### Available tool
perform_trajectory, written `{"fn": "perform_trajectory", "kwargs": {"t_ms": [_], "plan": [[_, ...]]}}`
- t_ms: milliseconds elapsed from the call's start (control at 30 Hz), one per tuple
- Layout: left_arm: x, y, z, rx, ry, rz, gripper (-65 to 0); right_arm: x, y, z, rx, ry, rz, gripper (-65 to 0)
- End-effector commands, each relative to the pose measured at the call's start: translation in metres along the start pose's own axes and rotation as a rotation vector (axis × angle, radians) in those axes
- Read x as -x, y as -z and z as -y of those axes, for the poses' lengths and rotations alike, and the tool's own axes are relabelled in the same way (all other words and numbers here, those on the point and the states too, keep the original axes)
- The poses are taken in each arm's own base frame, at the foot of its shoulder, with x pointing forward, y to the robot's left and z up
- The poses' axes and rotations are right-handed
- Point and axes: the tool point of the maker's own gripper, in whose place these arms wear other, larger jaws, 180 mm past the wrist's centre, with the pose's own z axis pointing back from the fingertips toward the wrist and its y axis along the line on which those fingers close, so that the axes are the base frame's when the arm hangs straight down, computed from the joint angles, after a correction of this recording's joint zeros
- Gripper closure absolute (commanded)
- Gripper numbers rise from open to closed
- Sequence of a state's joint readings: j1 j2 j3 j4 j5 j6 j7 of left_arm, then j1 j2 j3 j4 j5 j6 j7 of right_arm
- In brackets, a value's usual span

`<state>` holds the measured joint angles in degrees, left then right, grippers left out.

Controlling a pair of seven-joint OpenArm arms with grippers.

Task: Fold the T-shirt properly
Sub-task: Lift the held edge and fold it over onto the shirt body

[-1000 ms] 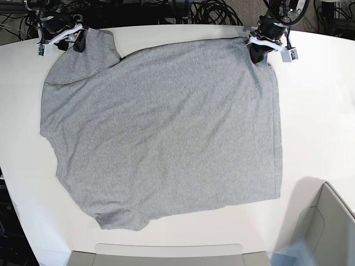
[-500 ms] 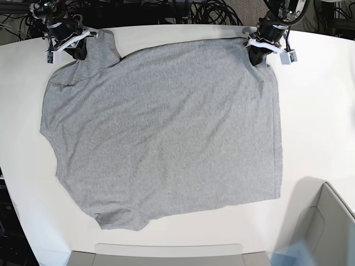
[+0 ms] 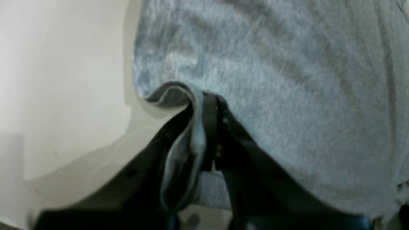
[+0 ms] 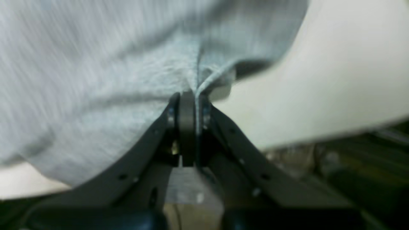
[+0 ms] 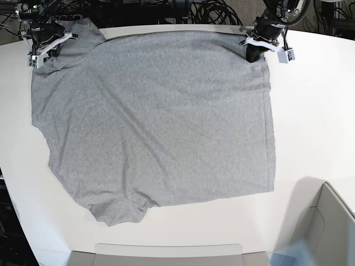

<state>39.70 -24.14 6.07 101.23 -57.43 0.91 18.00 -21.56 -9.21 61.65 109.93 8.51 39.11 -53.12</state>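
Grey T-shirt (image 5: pixel 155 116) flat on white table (image 5: pixel 316 111), left hand (image 5: pixel 253 54) and right hand (image 5: pixel 43 49) clamped on its corners

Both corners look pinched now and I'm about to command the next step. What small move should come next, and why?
Probably lift both claws together and carry the far edge toward the near hem. The left claw and the right claw are each shut on a far corner of the T-shirt, which lies spread on the white table with light diagonal creases.

A white table (image 5: pixel 316 122) stands before tangled black cables (image 5: pixel 211 11).
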Motion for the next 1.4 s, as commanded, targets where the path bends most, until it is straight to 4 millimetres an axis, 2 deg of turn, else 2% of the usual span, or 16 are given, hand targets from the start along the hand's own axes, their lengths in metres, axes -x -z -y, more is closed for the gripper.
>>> {"fn": "perform_trajectory", "kwargs": {"t_ms": [0, 133, 233, 433, 500, 567, 633, 733, 867, 967, 1200, 1367], "plan": [[-0.011, -0.004, 0.009, 0.027, 0.015, 0.033, 0.0, -0.012, -0.006, 0.003, 0.01, -0.031, 0.037, 0.0], [-0.023, -0.007, 0.024, 0.066, 0.024, 0.064, 0.0, -0.026, -0.011, 0.003, 0.023, -0.054, 0.074, 0.0], [-0.039, -0.006, 0.04, 0.106, 0.034, 0.106, 0.0, -0.039, -0.011, 0.002, 0.031, -0.058, 0.105, 0.0], [-0.055, -0.001, 0.051, 0.133, 0.04, 0.145, 0.0, -0.072, -0.009, 0.016, 0.124, -0.101, 0.139, 0.0], [-0.062, 0.0, 0.047, 0.112, 0.034, 0.162, 0.0, -0.084, -0.008, 0.023, 0.166, -0.114, 0.143, 0.0], [-0.07, 0.0, 0.031, 0.034, 0.011, 0.183, 0.0, -0.092, -0.006, 0.027, 0.192, -0.12, 0.144, 0.0], [-0.082, 0.001, 0.024, -0.004, -0.002, 0.212, 0.0, -0.102, -0.005, 0.029, 0.211, -0.123, 0.157, 0.0], [-0.098, 0.005, 0.028, 0.0, -0.002, 0.246, 0.0, -0.118, 0.0, 0.021, 0.209, -0.165, 0.166, 0.0], [-0.116, 0.016, 0.046, 0.045, 0.01, 0.232, 0.0, -0.135, 0.009, 0.004, 0.196, -0.243, 0.163, 0.0], [-0.127, 0.025, 0.052, 0.058, 0.012, 0.231, 0.0, -0.148, 0.016, -0.001, 0.204, -0.271, 0.157, 0.0], [-0.141, 0.037, 0.048, 0.046, 0.004, 0.246, 0.0, -0.179, 0.033, 0.002, 0.253, -0.303, 0.161, 0.0], [-0.152, 0.044, 0.044, 0.028, -0.009, 0.259, 0.0, -0.195, 0.056, -0.017, 0.178, -0.323, 0.252, 0.0]]}}
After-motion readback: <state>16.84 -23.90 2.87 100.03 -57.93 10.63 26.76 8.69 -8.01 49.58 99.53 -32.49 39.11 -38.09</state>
